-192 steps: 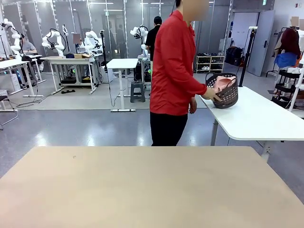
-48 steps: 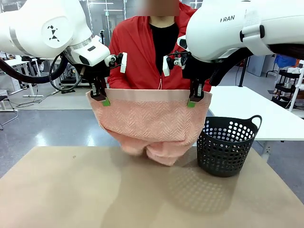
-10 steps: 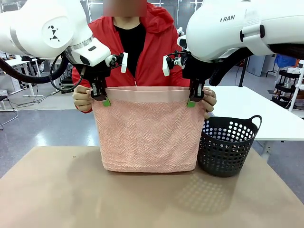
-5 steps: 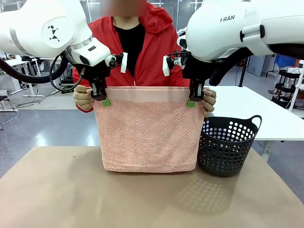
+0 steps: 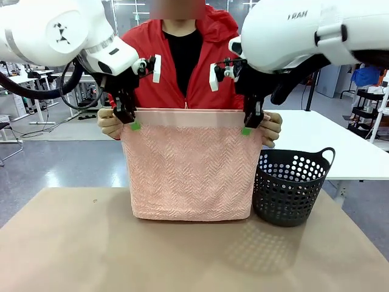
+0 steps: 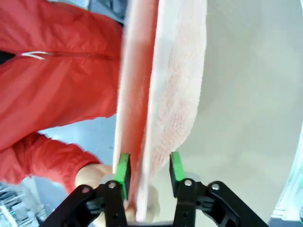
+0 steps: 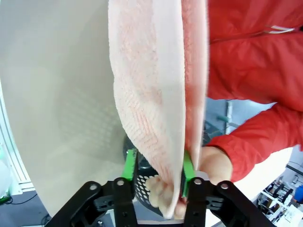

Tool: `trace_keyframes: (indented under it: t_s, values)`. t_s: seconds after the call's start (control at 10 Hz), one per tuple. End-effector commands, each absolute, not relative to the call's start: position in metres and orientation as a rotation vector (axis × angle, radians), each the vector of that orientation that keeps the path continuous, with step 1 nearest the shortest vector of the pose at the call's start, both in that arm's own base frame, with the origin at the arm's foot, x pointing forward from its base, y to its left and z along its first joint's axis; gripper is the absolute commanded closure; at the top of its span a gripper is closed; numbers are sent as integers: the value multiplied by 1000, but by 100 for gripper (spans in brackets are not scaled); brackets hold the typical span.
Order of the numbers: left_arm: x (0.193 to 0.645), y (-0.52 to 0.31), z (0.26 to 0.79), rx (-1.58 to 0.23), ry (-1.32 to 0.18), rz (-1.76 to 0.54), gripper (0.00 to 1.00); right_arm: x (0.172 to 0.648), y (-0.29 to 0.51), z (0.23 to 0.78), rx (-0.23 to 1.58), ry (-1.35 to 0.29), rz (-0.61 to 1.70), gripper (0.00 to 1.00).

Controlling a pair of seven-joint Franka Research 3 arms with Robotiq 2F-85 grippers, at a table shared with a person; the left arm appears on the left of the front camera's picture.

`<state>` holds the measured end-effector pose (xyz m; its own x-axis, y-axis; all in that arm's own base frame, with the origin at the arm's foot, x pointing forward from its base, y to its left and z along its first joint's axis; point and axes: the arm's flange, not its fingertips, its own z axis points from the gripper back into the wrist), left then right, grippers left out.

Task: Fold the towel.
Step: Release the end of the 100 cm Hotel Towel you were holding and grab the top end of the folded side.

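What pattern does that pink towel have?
The towel has a herringbone zigzag, with a plain band along the top; clearest in the front view.

The white right arm [image 5: 304, 33] carries grey letters that read "RAN"; the letter before them is not clear

A dark grey basket [image 5: 285, 194] dotted with round holes stands upright on the beige tabletop [image 5: 182, 261], right of centre, with one looped handle rising at its right rim. Its speckled shadow falls on the tabletop in front of it. Beyond the far edge stands a person in a red zip jacket [image 5: 203, 91] over a black shirt. Farther right is a white table [image 5: 328, 149], and grey floor [image 5: 61, 164] spreads to the left.
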<state>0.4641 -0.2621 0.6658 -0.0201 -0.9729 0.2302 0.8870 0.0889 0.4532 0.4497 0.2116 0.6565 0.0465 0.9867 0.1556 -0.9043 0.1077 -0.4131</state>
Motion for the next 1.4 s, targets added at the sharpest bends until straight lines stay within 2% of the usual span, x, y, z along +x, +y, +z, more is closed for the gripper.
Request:
trace_keyframes:
  t_s: [0.0,0.1,0.3,0.6,0.9,1.3]
  values:
    - [438,-252,695,290,-667,-1466,20,422,196,687,-278,-559,1490,9]
    - [424,-245,709,310,-718,-1455,0,407,189,699,-292,-607,1502,1]
    - [402,-234,720,327,-801,-1454,0,382,177,708,-311,-698,1500,0]
    - [397,-235,717,311,-794,-1478,0,374,172,705,-309,-719,1507,0]
    - [407,-242,721,276,-766,-1480,0,389,176,707,-274,-701,1521,0]
    - [451,-261,725,193,-595,-1548,0,434,189,710,-244,-564,1580,0]
